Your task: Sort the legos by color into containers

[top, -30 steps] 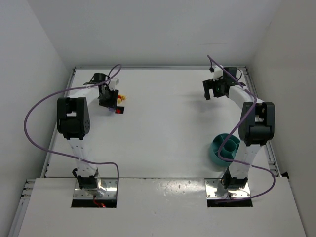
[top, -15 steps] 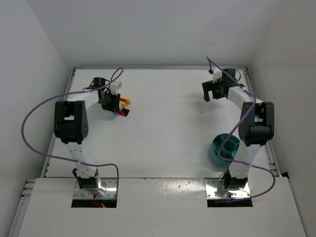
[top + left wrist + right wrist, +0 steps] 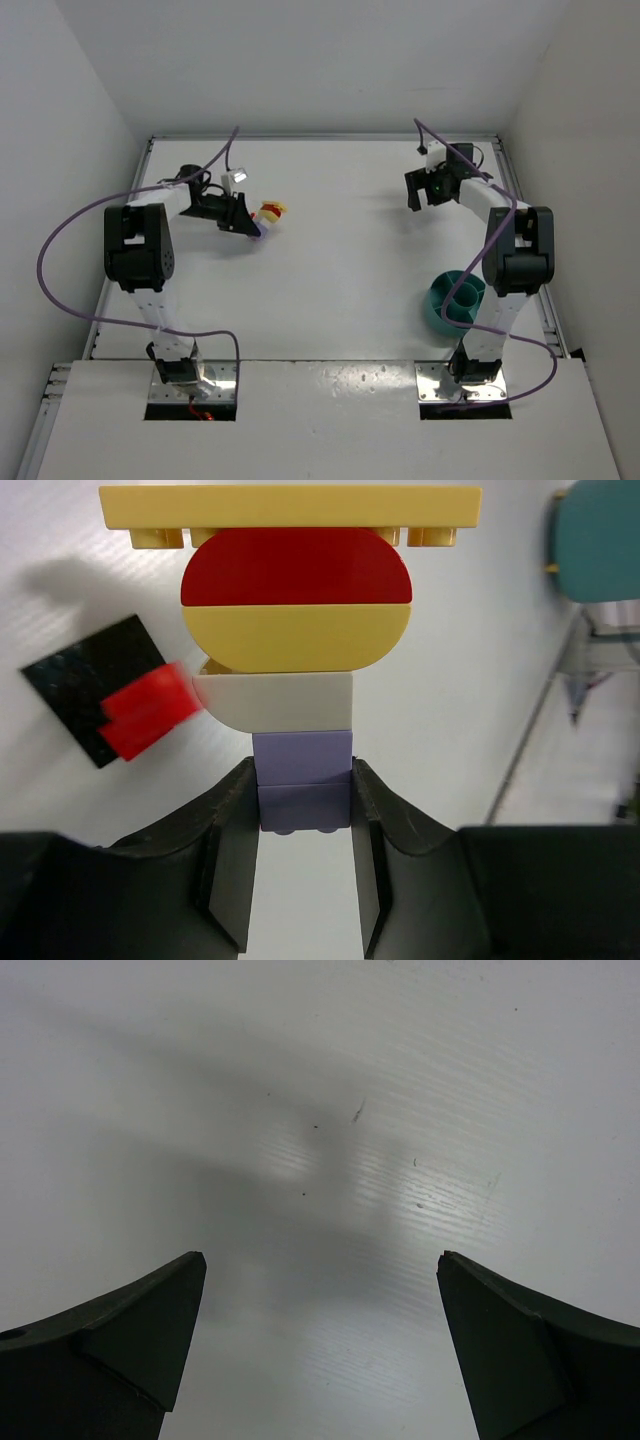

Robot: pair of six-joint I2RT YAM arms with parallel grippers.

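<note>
At the upper left of the top view, the left tool [image 3: 248, 224] is clamped on the lavender brick [image 3: 303, 758] at the near end of a stack of legos [image 3: 270, 211]. Its fingers [image 3: 235, 850] press that brick from both sides. Beyond it, the stack runs on to a white half-round piece, a yellow one, a red one and a flat yellow plate at the far end. In the left wrist view, a red brick [image 3: 148, 710] lies on a black plate [image 3: 80, 685] left of the stack, on the counter [image 3: 340, 260].

From the stack a broad bare stretch of counter runs right and down the frame to the teal bowl [image 3: 434, 300]. The bowl sits at the lower right, near the counter's right edge and partly behind the right arm.

At the upper right, close to the back edge, the right tool [image 3: 417, 192] hangs with its fingers [image 3: 130, 1330] wide apart, holding nothing above bare counter.
</note>
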